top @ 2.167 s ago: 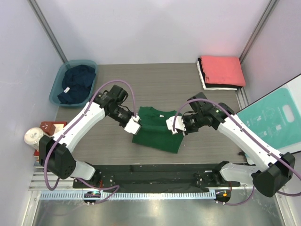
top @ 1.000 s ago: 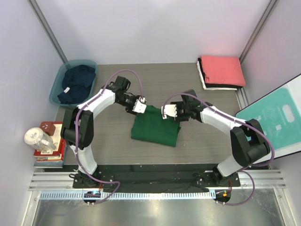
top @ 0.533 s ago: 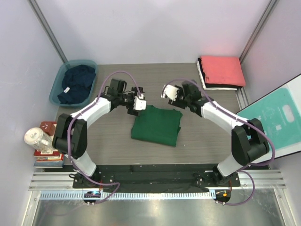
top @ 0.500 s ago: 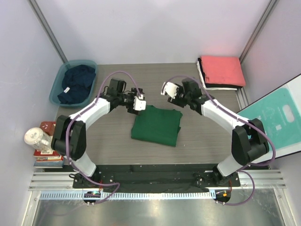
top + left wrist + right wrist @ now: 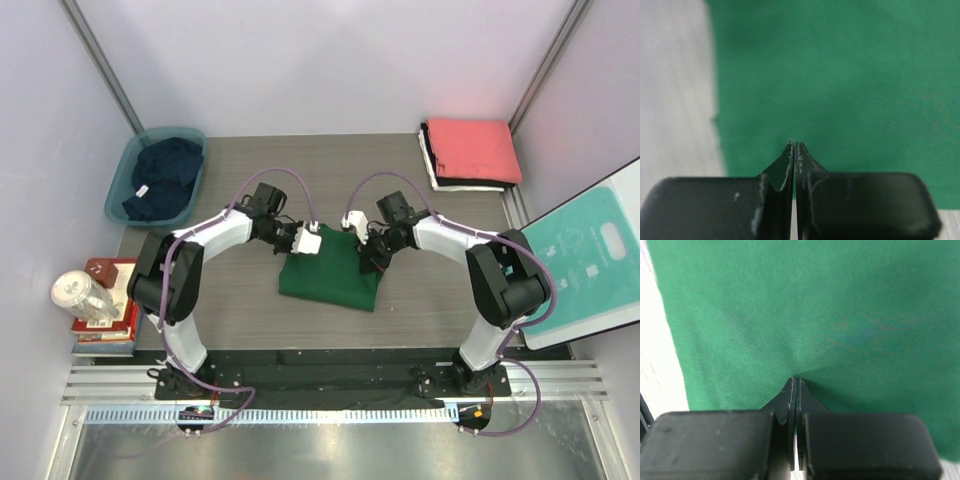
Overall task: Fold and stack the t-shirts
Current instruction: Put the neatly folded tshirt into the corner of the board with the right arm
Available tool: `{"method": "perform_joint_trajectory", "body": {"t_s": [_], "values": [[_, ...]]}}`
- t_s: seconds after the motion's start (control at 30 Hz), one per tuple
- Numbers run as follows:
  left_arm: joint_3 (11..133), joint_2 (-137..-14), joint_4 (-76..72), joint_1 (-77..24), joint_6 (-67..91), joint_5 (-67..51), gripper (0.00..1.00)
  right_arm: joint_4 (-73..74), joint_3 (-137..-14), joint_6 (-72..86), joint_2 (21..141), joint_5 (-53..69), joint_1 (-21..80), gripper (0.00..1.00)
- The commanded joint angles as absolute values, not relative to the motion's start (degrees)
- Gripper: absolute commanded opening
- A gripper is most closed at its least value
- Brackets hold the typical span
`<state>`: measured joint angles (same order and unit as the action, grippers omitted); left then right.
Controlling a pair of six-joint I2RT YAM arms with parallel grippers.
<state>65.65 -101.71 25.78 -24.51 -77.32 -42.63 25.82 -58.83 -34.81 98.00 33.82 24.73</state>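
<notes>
A dark green t-shirt lies folded into a rectangle at the middle of the table. My left gripper is shut, its tips low over the shirt's far left part; no cloth shows between the jaws. Over the far right part, my right gripper is shut too, and its tips press a small dent into the green cloth. A navy t-shirt lies crumpled in the tub. The coral-red t-shirt tops a folded stack over black and white ones.
A teal tub stands at the far left of the table. The teal-and-white board leans at the right edge. A can and red boxes sit off the table's left side.
Both grippers have come down from just beyond the shirt's far edge onto its far part and have shut. The shirt lies as before.
</notes>
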Motion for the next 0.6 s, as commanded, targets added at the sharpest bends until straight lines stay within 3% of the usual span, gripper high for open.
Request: {"method": "perform_joint_trajectory", "body": {"t_s": [0.0, 0.13, 0.17, 0.23, 0.27, 0.33, 0.37, 0.4, 0.43, 0.5, 0.57], "values": [[67.2, -104.7, 28.6, -25.3, -79.5, -38.5, 0.00, 26.1, -61.2, -36.4, 99.2, 33.6, 24.6, 0.01], [67.9, -104.9, 28.4, -25.6, -78.1, -36.0, 0.00, 27.7, -63.9, -35.6, 98.6, 32.5, 24.0, 0.01], [67.9, -104.2, 27.3, -25.5, -76.8, -36.3, 0.00, 27.6, -64.6, -33.9, 97.9, 32.7, 23.6, 0.07], [67.4, -100.3, 24.0, -25.5, -70.3, -36.0, 0.00, 27.5, -67.4, -27.5, 96.3, 34.6, 23.2, 0.25], [66.9, -98.7, 20.3, -25.4, -68.1, -35.9, 0.00, 27.5, -68.4, -24.8, 94.6, 35.2, 22.9, 0.42], [64.9, -93.7, 16.1, -25.5, -63.5, -35.9, 0.00, 27.3, -70.9, -15.8, 93.4, 36.9, 21.4, 0.59], [64.0, -92.2, 14.2, -25.7, -63.2, -35.9, 0.00, 27.2, -71.4, -12.8, 92.8, 37.2, 20.7, 0.72], [63.7, -91.1, 13.9, -26.0, -63.3, -35.7, 0.02, 27.3, -71.8, -9.4, 92.8, 38.0, 18.7, 0.77], [63.5, -89.3, 13.8, -27.1, -63.9, -35.4, 0.10, 27.2, -71.5, -3.6, 93.0, 39.4, 17.4, 0.80], [62.9, -88.2, 13.9, -28.1, -65.0, -35.3, 0.15, 24.3, -67.8, 3.4, 93.6, 41.6, 12.6, 0.85], [62.5, -87.8, 14.0, -30.0, -67.0, -35.8, 0.37, 20.8, -63.8, 11.6, 94.0, 45.0, 9.2, 0.90]]}}
